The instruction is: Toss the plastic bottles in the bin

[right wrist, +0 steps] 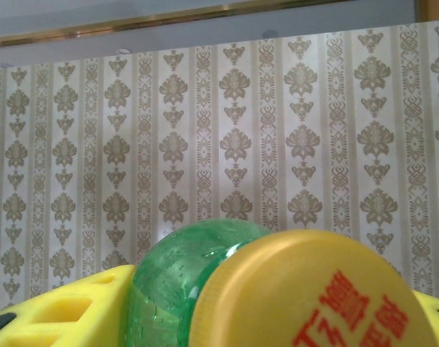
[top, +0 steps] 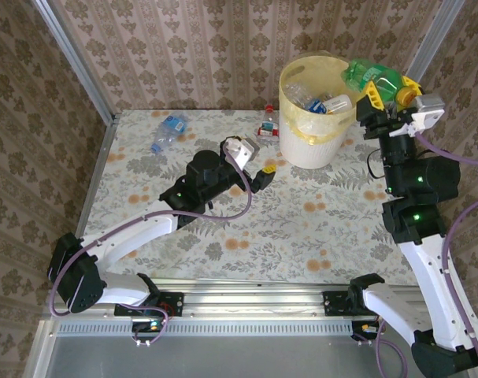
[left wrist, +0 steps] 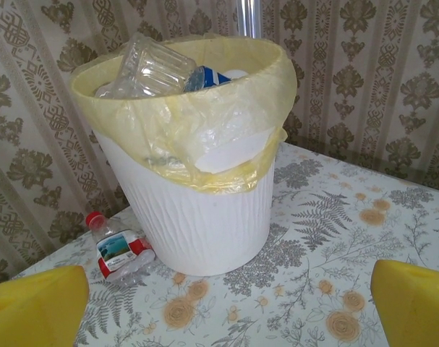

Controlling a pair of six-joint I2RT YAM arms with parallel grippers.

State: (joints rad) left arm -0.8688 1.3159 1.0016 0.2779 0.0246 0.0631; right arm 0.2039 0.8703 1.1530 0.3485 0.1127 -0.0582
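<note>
Top view: right gripper (top: 390, 88) raised at the bin's (top: 301, 146) far right side; jaws about half closed, clamped on 1 green bottle (top: 371, 76); bottle lies on its side, body overlapping the bin's right rim, yellow cap (top: 408, 93) pointing right, away from the bin.

Right wrist view: green bottle (right wrist: 172, 289) seated between the yellow fingers (right wrist: 60, 311); cap (right wrist: 313, 293) faces the camera, red print on it.

Top view: left gripper (top: 264, 175) raised over the table (top: 301, 228), left of the bin; jaws fully apart, nothing between them. Left wrist view: fingertips (left wrist: 35, 303) at the 2 lower corners; bin (left wrist: 197, 217) straight ahead.

Bin: white, yellow liner (left wrist: 226, 137) folded over the rim; clear bottles (left wrist: 150, 69) piled up to rim level, 1 with a blue label.

On the table: 1 red-cap bottle (top: 268, 122) lying just beside the bin's left base, also seen from the left wrist (left wrist: 118, 249); contact with the bin cannot be told; 1 blue-label bottle (top: 168, 131) on its side at far left, well apart from the bin.
</note>
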